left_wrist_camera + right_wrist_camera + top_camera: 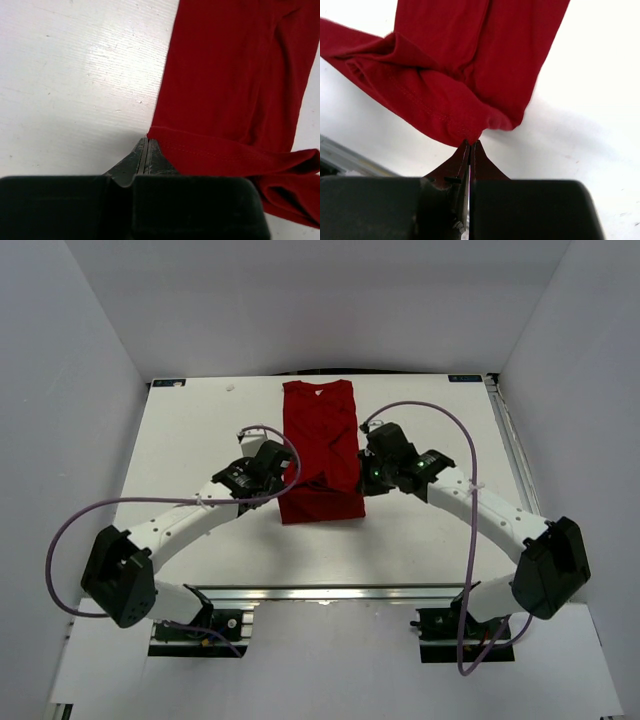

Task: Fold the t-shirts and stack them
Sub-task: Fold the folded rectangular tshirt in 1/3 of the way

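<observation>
The red t-shirt lies in the middle of the white table as a long narrow strip, collar at the far end. Its near end is raised and drawn back over the strip. My left gripper is at the shirt's left edge; in the left wrist view its jaws are shut on a hem corner of the t-shirt. My right gripper is at the right edge; in the right wrist view its jaws are shut on a bunched hem fold of the t-shirt, which hangs above the table.
White walls close in the table on the left, right and back. An aluminium rail runs along the near edge. Purple cables loop over both arms.
</observation>
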Robot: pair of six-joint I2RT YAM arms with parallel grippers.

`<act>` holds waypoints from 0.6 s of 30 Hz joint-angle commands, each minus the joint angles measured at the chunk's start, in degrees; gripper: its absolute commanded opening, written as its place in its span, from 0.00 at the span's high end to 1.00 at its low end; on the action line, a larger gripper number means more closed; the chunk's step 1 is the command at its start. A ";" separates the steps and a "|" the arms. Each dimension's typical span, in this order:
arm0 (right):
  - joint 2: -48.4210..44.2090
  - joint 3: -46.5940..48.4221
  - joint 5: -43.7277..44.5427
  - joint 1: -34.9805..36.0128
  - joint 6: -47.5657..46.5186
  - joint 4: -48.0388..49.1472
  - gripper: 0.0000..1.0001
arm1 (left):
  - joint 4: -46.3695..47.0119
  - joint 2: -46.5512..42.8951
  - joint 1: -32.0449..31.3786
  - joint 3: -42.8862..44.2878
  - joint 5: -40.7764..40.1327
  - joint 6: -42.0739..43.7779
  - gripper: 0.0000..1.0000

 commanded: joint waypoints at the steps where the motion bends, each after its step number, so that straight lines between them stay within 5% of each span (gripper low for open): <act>1: 2.05 4.41 -0.06 -1.70 -4.56 0.65 1.00 | 3.37 0.99 2.06 3.19 4.05 4.02 1.00; 18: 13.83 12.76 -4.81 -9.17 -9.04 3.54 1.00 | 5.13 16.37 12.17 15.93 12.49 12.99 1.00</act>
